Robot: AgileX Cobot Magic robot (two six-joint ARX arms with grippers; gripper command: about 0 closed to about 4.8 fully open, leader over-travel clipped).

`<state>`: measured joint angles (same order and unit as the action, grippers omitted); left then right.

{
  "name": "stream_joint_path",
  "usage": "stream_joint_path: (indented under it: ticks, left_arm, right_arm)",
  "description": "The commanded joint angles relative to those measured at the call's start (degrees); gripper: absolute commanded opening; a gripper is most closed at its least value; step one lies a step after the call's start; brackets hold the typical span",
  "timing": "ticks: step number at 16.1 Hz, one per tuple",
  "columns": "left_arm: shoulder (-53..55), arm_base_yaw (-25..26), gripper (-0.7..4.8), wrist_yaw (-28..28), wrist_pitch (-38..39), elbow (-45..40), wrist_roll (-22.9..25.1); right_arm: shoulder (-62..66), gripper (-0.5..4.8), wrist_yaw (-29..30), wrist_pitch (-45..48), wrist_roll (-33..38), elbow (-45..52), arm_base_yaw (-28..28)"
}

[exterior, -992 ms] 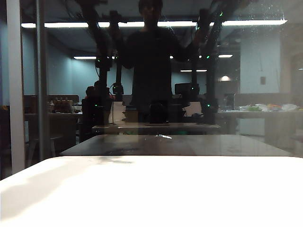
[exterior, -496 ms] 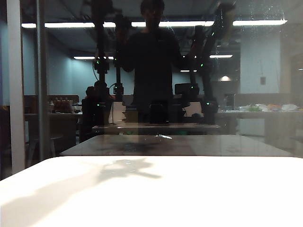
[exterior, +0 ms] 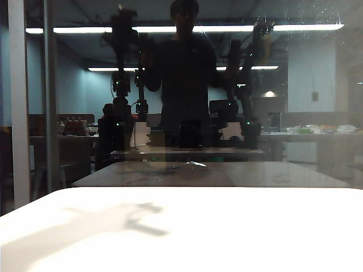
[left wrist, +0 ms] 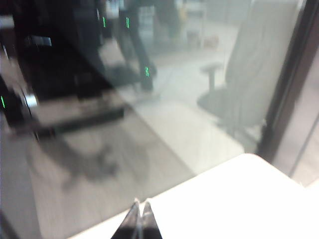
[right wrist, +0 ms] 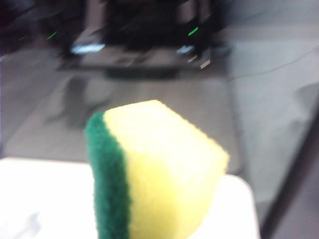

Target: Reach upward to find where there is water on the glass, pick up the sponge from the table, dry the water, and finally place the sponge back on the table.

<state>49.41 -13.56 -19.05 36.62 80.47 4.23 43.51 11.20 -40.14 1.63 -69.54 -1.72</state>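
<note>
The yellow sponge (right wrist: 164,169) with its dark green layer (right wrist: 107,179) fills the right wrist view, held up over the white table (right wrist: 45,199) close to the glass (right wrist: 149,89). It hides my right gripper's fingers. My left gripper (left wrist: 141,219) is shut and empty, its tips together above the table's (left wrist: 234,199) far edge by the glass (left wrist: 99,139). In the exterior view the arms show only as dark reflections in the glass (exterior: 317,85). Water (exterior: 311,12) speckles the pane at the upper right. The table (exterior: 227,232) carries an arm's shadow.
A grey vertical frame bar (exterior: 17,102) stands at the left of the pane, and a dark frame post (left wrist: 286,94) shows in the left wrist view. The pane reflects a standing person, ceiling lights and a room. The table's rounded corner (right wrist: 241,186) lies near the sponge.
Both arms' reflections have come down from the top of the pane. An arm's shadow has shifted and changed shape on the left half of the table.
</note>
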Motion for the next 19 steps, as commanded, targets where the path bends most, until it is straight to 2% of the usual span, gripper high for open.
stream_joint_path:
  ticks: [1, 6, 11, 19]
  left_arm:
    - [-5.31, -0.02, -0.05, -0.52, -2.03, -7.61, -1.73]
    - [-13.68, -0.02, -0.06, -0.50, -3.48, -17.92, -1.95]
    - [-16.74, -0.02, -0.06, -0.50, -3.58, -22.10, -3.65]
    - [-20.94, -0.02, -0.05, -0.48, -3.67, -27.52, -3.67]
  right_arm:
    - [-0.68, -0.09, 4.44, 1.64, 1.90, 7.34, 1.99]
    - [-0.57, -0.09, 5.95, 12.50, 5.29, 22.03, 7.63]
    - [1.99, -0.09, 6.97, 24.24, 11.13, 33.55, 13.09]
    - [19.91, -0.09, 6.99, 36.94, 12.15, 36.76, 23.30]
